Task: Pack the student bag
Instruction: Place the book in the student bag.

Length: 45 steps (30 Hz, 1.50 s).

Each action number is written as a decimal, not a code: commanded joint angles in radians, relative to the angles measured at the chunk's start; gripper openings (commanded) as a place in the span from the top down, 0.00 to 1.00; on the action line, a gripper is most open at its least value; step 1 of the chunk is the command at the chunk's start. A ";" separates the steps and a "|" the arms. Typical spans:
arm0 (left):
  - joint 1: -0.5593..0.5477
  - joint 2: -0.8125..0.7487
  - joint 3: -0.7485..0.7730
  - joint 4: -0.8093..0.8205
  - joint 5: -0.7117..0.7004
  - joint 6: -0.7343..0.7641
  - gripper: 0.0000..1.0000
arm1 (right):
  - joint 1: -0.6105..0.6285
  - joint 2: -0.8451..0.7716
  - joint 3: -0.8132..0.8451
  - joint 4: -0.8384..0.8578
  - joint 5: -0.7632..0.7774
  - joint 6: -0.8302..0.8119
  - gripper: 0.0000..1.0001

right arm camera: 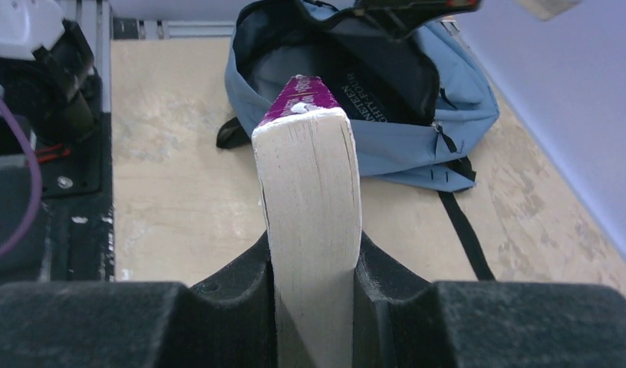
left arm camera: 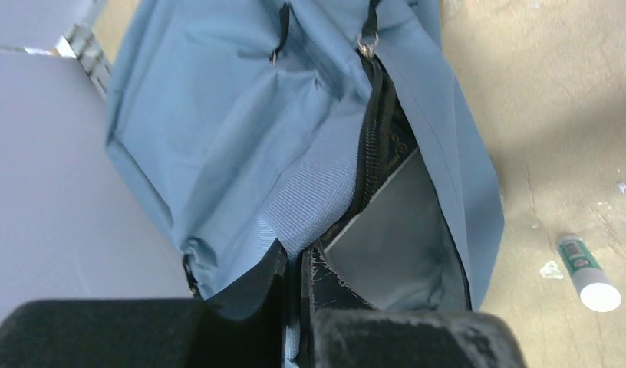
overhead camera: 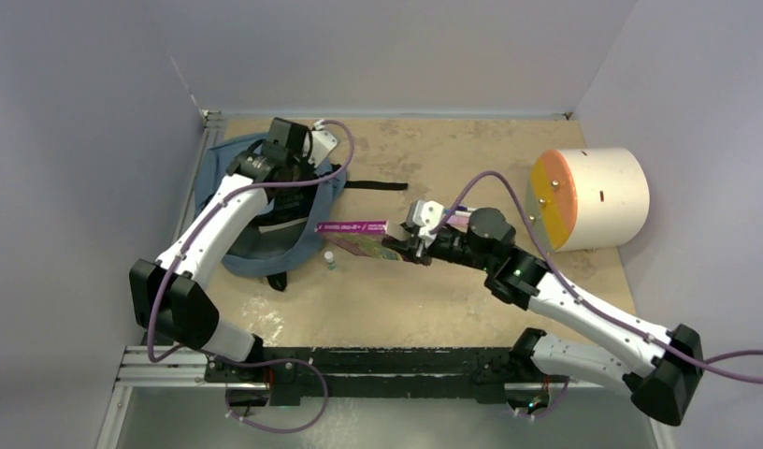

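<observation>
The student bag (overhead camera: 266, 238) lies at the left of the table, grey-blue, its main zipper open. My left gripper (overhead camera: 294, 173) is shut on the fabric edge at that opening; the left wrist view shows the fingers (left arm camera: 298, 257) pinching the bag (left arm camera: 218, 115) beside the zipper, the grey lining showing. My right gripper (overhead camera: 410, 245) is shut on a purple-covered book (overhead camera: 359, 234) held just right of the bag. In the right wrist view the book (right arm camera: 310, 199) stands between the fingers (right arm camera: 314, 253), pointing at the open bag (right arm camera: 456, 115). A dark book (right arm camera: 367, 96) lies inside.
A small white tube with a green label (overhead camera: 330, 260) lies on the table by the bag's front corner, also in the left wrist view (left arm camera: 588, 274). A white cylinder with an orange face (overhead camera: 593, 196) stands at the right. A black strap (overhead camera: 373, 185) trails from the bag.
</observation>
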 commanded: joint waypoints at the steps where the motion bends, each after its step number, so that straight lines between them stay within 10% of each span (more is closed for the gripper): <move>1: 0.000 0.027 0.123 0.050 0.015 0.100 1.00 | 0.013 0.068 0.097 0.209 -0.081 -0.190 1.00; 22: 0.000 0.050 0.247 0.032 0.108 0.237 1.00 | 0.258 0.422 0.344 0.145 0.217 -0.958 1.00; 45: 0.002 0.033 0.246 0.021 0.164 0.250 1.00 | 0.393 0.683 0.451 0.190 0.555 -1.276 1.00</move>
